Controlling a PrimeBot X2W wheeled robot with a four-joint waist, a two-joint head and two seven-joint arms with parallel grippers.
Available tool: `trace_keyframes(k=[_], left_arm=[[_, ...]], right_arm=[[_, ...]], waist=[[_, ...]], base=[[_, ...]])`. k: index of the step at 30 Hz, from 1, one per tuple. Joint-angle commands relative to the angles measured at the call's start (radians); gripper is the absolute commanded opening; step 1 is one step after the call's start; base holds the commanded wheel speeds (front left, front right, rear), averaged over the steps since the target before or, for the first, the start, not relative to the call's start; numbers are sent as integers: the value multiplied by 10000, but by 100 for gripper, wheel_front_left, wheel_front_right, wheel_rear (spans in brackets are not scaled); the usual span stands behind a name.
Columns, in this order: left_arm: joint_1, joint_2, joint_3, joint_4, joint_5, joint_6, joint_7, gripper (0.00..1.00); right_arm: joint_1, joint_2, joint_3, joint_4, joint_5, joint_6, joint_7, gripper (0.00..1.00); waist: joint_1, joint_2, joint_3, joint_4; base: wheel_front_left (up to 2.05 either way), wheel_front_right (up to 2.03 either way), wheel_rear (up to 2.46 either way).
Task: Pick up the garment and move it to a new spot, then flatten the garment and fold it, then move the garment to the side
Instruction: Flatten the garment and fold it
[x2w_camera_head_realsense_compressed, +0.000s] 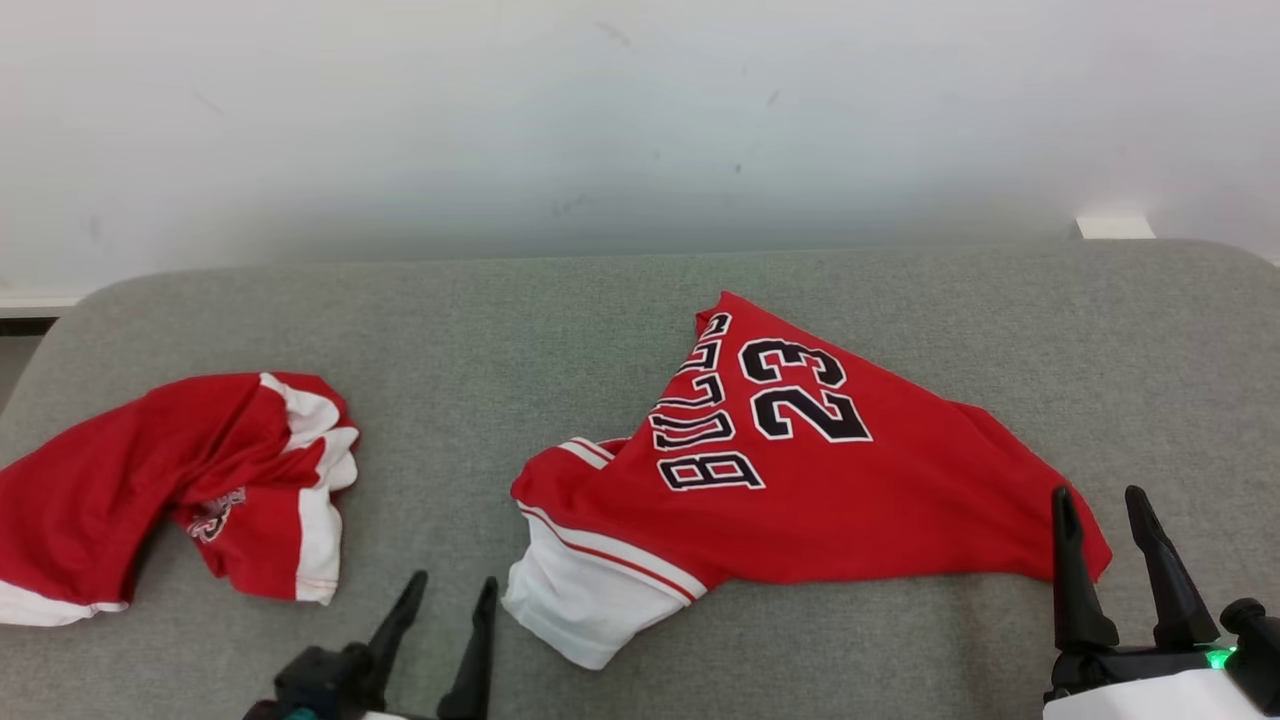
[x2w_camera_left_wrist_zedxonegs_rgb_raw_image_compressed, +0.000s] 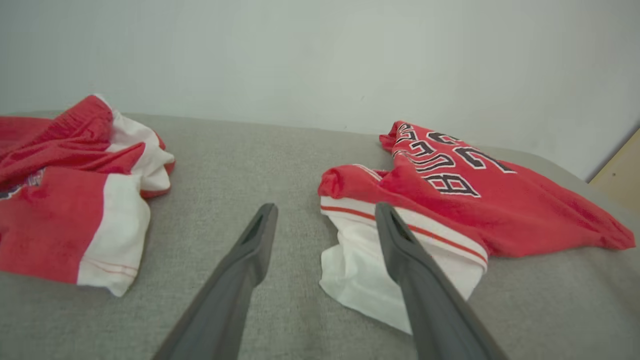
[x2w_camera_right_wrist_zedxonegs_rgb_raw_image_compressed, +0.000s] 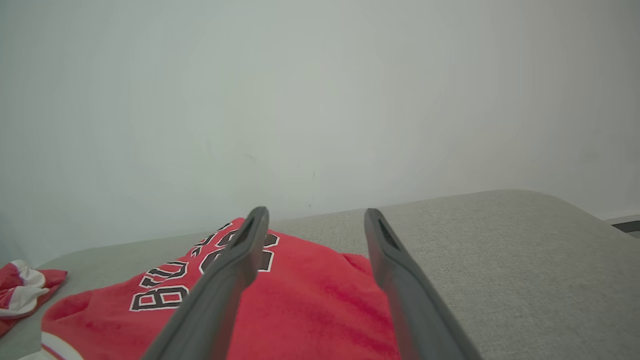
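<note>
**Both grippers empty, shirt not yet flattened**

The left gripper (x2w_camera_head_realsense_compressed: 452, 585) sits low at the near edge of the grey cushion (x2w_camera_head_realsense_compressed: 500, 320), its two dark fingers spread apart and holding nothing. Its tips point toward the white sleeve of the red shirt (x2w_camera_head_realsense_compressed: 800, 470) and stop just short of it. The right gripper (x2w_camera_head_realsense_compressed: 1098, 500) stands at the lower right, jaws likewise wide apart and empty, its fingertips at the shirt's right-hand corner. In the right wrist view they hang over the red cloth (x2w_camera_right_wrist_zedxonegs_rgb_raw_image_compressed: 320, 305), and they do not touch it.

The shirt lies right of the cushion's middle, number and lettering up, bunched into a rough wedge with one sleeve crumpled beneath. A second red and white garment (x2w_camera_head_realsense_compressed: 150, 480) lies heaped well apart on the left.

By the look of it, the shirt may already be at its new spot. Spreading it flat, folding it and moving it aside are all left to do.
</note>
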Motion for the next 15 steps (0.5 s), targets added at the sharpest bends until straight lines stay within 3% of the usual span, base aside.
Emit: trace_keyframes(k=[1,8,15], left_arm=[[-4,281,-253,196,-222,-33,-5,100],[-644,1547,-2395,1383,-1498,-14,704,100],[-1629,1925,-3021,2446,-2144,-15,586,100]], right_arm=[[-51,38,-33,-66,-83,-26,5,100],[-300,70,26,-74,-162,-26,4,100],[-497,104,124,-25,-152,-26,4,100]], waist=[[0,-1,-3,-62],[0,-1,205,-313],[0,-1,455,-627]], base=[[0,0,0],[0,0,0],[0,0,0]])
